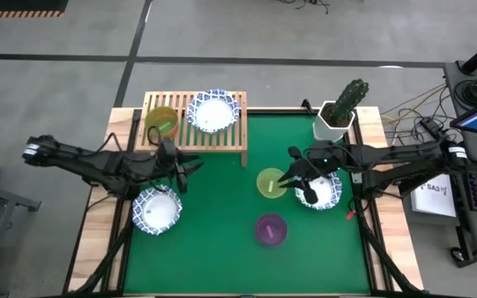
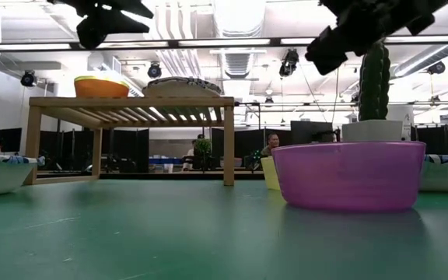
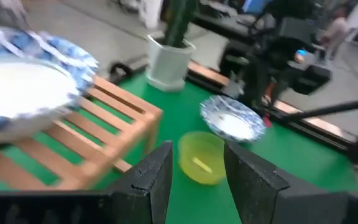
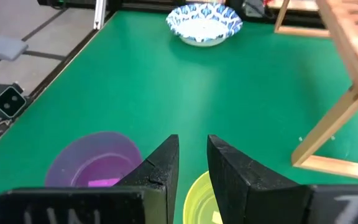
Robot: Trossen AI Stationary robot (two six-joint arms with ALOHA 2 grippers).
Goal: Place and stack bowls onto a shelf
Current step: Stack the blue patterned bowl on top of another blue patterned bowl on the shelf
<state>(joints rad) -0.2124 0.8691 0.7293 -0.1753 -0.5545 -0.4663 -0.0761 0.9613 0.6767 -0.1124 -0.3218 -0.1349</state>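
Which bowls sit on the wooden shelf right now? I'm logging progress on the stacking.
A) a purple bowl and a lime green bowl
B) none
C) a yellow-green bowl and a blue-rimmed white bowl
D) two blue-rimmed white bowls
C: the high view shows a yellow-green bowl and a blue-rimmed white bowl side by side on the shelf.

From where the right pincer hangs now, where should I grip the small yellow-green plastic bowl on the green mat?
Take the small yellow-green plastic bowl by its thin rim, on the side nearest the right pincer, coming straight down with one finger inside and one outside. It sits upright and open, with bare mat between it and the purple plastic bowl.
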